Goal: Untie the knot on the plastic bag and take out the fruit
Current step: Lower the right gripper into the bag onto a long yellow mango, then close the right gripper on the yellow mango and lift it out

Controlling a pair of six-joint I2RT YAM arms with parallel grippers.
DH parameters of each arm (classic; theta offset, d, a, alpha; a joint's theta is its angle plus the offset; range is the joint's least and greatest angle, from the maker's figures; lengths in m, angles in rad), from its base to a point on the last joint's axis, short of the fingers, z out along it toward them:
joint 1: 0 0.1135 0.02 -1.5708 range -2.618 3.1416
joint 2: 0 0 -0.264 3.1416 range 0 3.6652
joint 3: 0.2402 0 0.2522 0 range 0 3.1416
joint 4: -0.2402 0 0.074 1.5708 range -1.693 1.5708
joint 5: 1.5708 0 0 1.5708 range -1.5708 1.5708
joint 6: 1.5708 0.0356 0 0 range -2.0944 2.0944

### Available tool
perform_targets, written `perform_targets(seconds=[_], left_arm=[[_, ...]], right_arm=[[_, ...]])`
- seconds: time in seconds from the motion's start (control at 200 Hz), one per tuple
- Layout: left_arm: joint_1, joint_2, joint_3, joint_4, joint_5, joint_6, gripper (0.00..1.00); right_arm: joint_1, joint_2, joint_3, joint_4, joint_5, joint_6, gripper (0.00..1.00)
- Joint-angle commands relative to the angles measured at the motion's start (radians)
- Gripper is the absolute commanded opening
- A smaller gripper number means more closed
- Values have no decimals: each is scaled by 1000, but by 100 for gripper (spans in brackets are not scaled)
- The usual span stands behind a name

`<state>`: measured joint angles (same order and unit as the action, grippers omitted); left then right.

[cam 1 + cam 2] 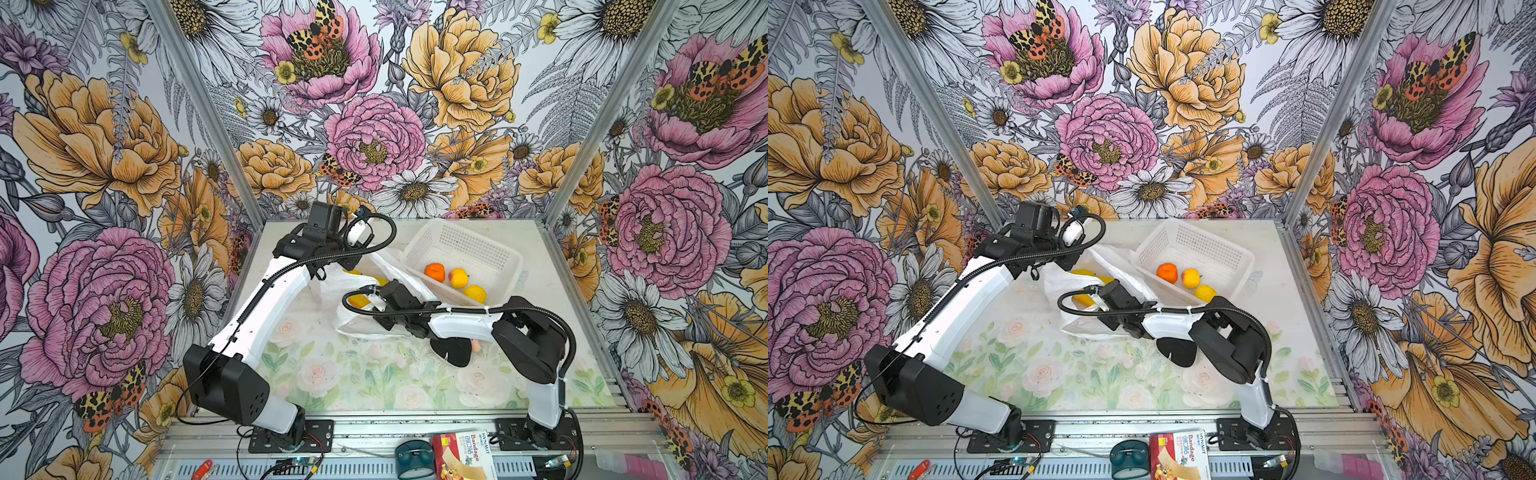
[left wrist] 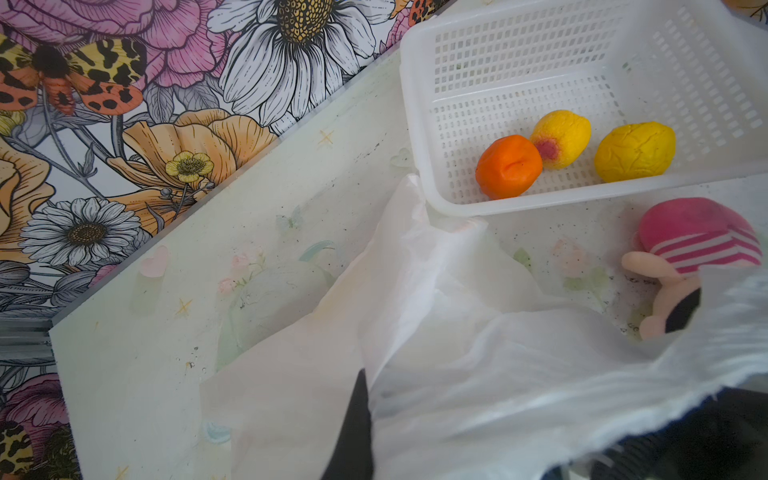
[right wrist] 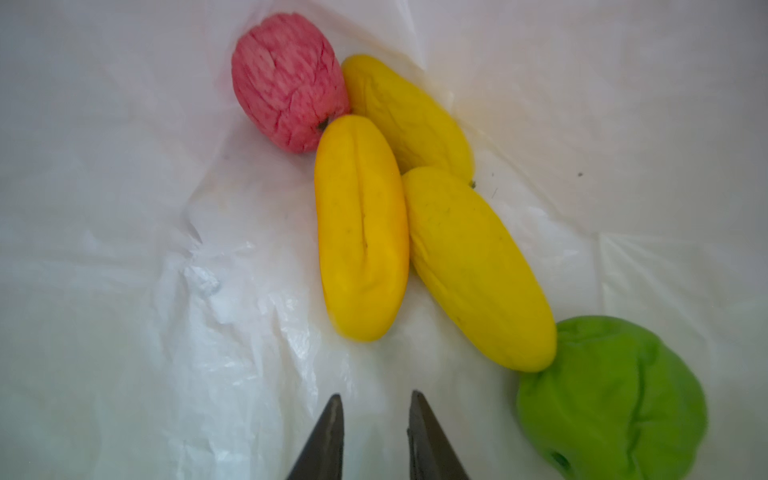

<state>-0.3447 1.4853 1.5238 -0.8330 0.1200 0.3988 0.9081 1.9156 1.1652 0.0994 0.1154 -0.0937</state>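
- Dark fingertips of my right gripper [image 3: 376, 436] stand apart with nothing between them, inside the thin, translucent white plastic bag [image 3: 166, 291].
- Just ahead on the film lies the fruit: three yellow oblong fruit [image 3: 361, 228], one pink-red fruit [image 3: 289, 81] and one green fruit [image 3: 611, 399]. All are creased, so I judge them soft, light and squashable.
- The nearest yellow one points its long axis almost straight away from me. I would pinch across its narrow middle, clear of the slippery film.
- My left gripper [image 2: 355, 419] is closed, seemingly pinching the bag's edge.
- Three more fruit sit in the white perforated plastic basket [image 1: 498, 249] beside the bag.
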Motion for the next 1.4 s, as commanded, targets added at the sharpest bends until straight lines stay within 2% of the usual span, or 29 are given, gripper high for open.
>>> perform_targets(seconds=[0.0, 0.15, 0.35, 0.575, 0.706, 0.781, 0.871, 1.136, 1.396], left_arm=[[-1, -20, 28, 18, -6, -5, 0], [0, -20, 29, 17, -7, -5, 0], [-1, -22, 30, 17, -3, -6, 0], [0, -23, 31, 17, -1, -6, 0], [-1, -25, 32, 17, 0, -7, 0], [-2, -26, 30, 17, 0, -6, 0], [-1, -26, 30, 17, -2, -5, 0], [0, -25, 30, 17, -2, -6, 0], [3, -23, 30, 17, 0, -6, 0]], right_arm=[[-10, -76, -54, 117, -46, 16, 26], [-18, -71, -62, 127, -53, 16, 25], [-18, 48, 40, 103, -73, 8, 43], [-17, 226, 237, 2, -110, 18, 73], [-14, 304, 323, -42, -134, 36, 76], [-14, 333, 358, -61, -138, 47, 75], [-12, 342, 373, -78, -137, 52, 68], [-12, 308, 346, -71, -145, 69, 37], [-12, 152, 186, 42, -128, 92, 28]])
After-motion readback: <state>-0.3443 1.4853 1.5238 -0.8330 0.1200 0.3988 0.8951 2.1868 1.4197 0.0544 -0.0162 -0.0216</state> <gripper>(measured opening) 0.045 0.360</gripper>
